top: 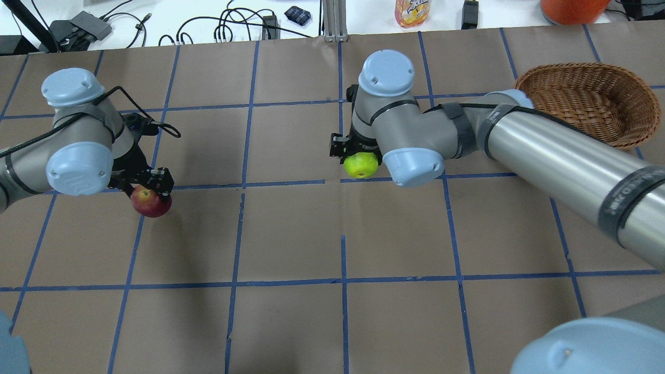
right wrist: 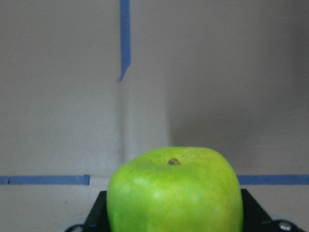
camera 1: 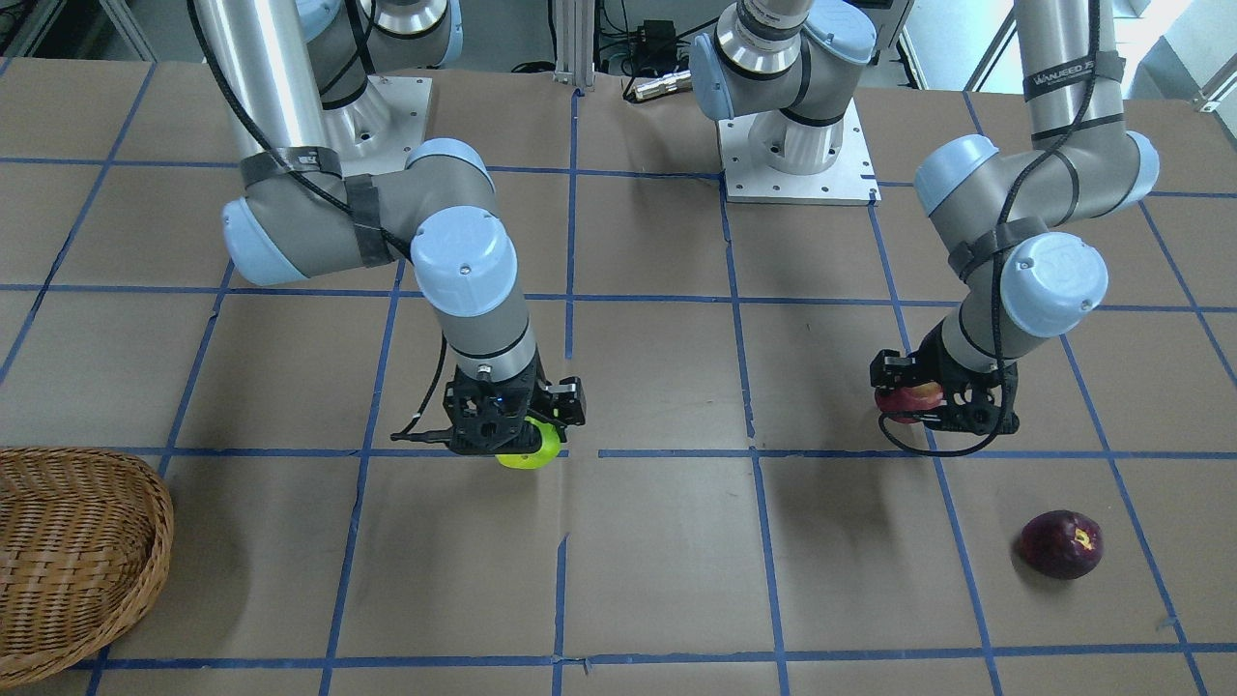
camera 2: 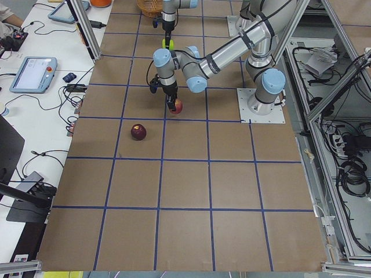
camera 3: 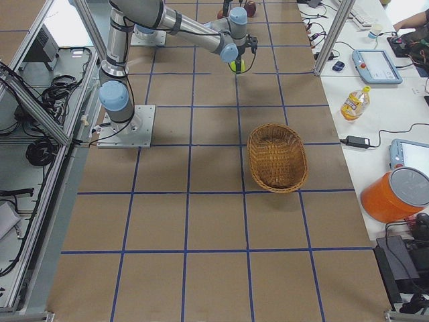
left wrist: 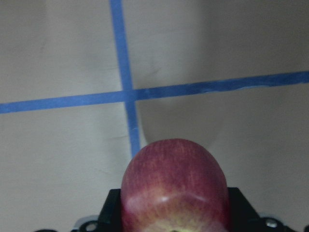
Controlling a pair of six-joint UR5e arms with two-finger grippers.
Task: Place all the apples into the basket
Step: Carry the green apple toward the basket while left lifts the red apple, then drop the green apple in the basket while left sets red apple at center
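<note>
My right gripper (top: 358, 157) pinches the green apple (top: 361, 166), my left gripper (top: 148, 190) the red apple (top: 151, 203). Next, I should carry both to the far-right basket (top: 582, 66).

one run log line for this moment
left gripper: shut on red apple | right gripper: shut on green apple | maroon apple: on table | basket: no apples inside
</note>
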